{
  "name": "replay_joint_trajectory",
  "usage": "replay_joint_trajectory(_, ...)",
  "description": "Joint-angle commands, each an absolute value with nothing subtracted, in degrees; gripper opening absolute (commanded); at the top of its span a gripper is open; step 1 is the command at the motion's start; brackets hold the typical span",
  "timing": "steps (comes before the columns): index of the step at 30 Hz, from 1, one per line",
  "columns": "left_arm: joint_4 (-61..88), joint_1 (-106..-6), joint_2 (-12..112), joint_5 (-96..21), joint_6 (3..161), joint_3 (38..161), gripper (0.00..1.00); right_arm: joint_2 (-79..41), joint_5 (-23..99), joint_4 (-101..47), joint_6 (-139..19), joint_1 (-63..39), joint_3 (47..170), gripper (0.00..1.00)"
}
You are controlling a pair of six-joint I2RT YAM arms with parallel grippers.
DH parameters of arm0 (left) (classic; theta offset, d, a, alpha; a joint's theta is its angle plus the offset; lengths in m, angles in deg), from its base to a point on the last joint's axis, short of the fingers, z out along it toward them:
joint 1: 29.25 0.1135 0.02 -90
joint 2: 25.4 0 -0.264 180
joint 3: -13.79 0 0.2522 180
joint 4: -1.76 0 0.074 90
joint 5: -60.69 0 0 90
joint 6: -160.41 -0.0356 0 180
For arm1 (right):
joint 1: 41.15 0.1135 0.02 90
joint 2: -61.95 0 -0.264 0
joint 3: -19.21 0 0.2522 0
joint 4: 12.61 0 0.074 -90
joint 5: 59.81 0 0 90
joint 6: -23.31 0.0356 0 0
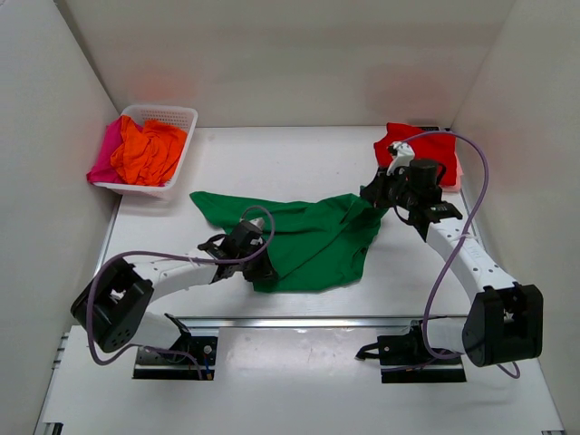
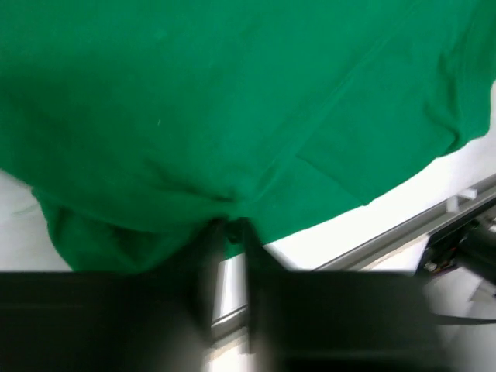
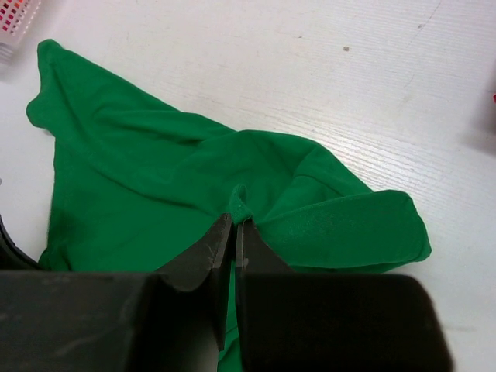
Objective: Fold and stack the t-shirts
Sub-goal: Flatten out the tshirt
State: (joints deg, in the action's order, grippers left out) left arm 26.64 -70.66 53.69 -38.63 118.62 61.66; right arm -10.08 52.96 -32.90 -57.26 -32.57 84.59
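A bright green t-shirt (image 1: 313,240) lies crumpled across the middle of the table. My left gripper (image 1: 261,269) sits at its near left edge. In the blurred left wrist view its jaws (image 2: 230,226) are closed on a puckered bit of the green cloth (image 2: 232,116). At the shirt's far right corner, my right gripper (image 1: 372,195) is shut on a small raised fold of the green t-shirt (image 3: 194,178), which the right wrist view shows pinched between the fingertips (image 3: 235,221). A red t-shirt (image 1: 426,148) lies at the back right. Orange (image 1: 149,149) and magenta-pink (image 1: 107,154) t-shirts are in the basket.
The white lattice basket (image 1: 181,116) stands at the back left corner. White walls close in the table on the left, back and right. A metal rail (image 1: 308,319) runs along the table's near edge, in front of the arm bases.
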Motion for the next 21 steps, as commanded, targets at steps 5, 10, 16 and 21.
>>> replay_joint_trajectory(5, 27.5, -68.7, 48.4, -36.3, 117.0, 65.9, 0.00, -8.9, 54.1, -30.2, -57.8, -34.2, 84.5, 0.00)
replay_joint_trajectory(10, 38.1, -57.5, 40.8, -38.3, 109.1, 83.2, 0.00, -4.8, 55.3, -33.7, -57.8, -36.7, 90.6, 0.00)
replay_joint_trajectory(16, 47.8, -42.8, 39.0, -40.5, 104.2, 107.0, 0.00, 0.4, 57.7, -36.6, -55.5, -41.1, 102.8, 0.00)
replay_joint_trajectory(21, 46.7, -41.9, 33.6, -37.1, 105.4, 111.9, 0.00, 3.7, 61.8, -39.4, -53.9, -47.2, 114.3, 0.00)
